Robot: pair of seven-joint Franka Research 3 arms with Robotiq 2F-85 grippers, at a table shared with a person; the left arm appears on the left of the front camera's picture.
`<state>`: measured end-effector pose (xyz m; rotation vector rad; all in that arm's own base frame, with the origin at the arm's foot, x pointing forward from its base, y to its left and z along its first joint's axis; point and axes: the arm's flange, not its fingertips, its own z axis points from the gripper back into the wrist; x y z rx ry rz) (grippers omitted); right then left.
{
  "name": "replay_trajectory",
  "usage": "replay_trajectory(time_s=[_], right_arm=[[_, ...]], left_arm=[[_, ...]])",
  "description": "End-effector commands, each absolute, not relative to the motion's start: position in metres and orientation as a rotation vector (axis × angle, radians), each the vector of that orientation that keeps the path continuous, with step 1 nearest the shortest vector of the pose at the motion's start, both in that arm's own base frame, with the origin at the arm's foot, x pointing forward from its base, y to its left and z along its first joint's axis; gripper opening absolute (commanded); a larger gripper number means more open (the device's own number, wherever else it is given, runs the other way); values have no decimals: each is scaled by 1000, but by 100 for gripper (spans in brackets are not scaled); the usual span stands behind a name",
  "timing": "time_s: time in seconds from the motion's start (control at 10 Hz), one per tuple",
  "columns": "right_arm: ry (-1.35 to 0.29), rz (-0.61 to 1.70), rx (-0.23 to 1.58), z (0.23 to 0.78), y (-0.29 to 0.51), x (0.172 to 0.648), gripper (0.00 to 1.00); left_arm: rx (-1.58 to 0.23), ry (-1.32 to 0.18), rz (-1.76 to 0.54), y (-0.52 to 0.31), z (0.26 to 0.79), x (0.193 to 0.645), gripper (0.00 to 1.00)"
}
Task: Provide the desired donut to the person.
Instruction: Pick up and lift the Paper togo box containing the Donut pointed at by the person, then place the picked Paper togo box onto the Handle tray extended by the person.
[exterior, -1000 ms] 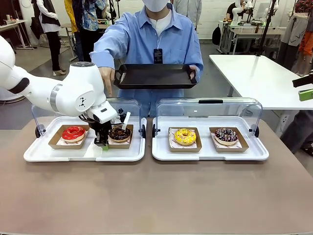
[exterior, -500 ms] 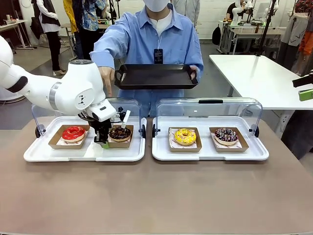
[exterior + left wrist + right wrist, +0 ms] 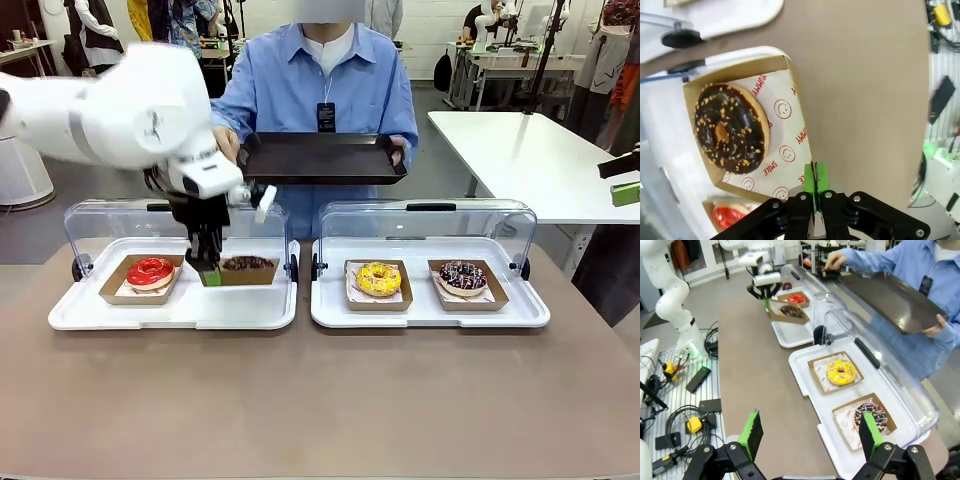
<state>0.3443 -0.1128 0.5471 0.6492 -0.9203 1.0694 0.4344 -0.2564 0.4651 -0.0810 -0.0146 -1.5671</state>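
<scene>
Watching the feed, I see the person (image 3: 330, 80) at the table's far edge, who holds out a black tray (image 3: 320, 160). The left gripper (image 3: 209, 273) is clenched on one wall of the cardboard box (image 3: 250, 268). The box hangs just above the right end of the left white tray (image 3: 150, 312), with the chocolate donut (image 3: 731, 127) inside. My worry is that the pinch is at one edge only, so the box can tilt and the donut can slide out. The right gripper (image 3: 810, 432) is released and holds nothing. The paper liner (image 3: 785, 145) reads "SMILE" and, I think, "YUMMY".
</scene>
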Motion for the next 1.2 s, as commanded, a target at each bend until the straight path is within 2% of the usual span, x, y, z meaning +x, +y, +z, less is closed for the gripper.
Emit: replay_trajectory(time_s=[0.0,0.2,0.5,0.7,1.1], right_arm=[[-934,1076,656,547,-113,346,100],[-934,1076,656,547,-113,346,100],[-934,1076,656,547,-113,346,100],[-934,1076,656,547,-113,346,100],[-934,1076,656,547,-113,346,100]], left_arm=[[-42,-29,-1538,-260,517,420,0],[22,-43,-1528,-269,571,416,0],[71,-115,-1547,-275,633,432,0],[81,-115,-1549,-274,641,448,0],[78,-133,-1548,-271,642,439,0]])
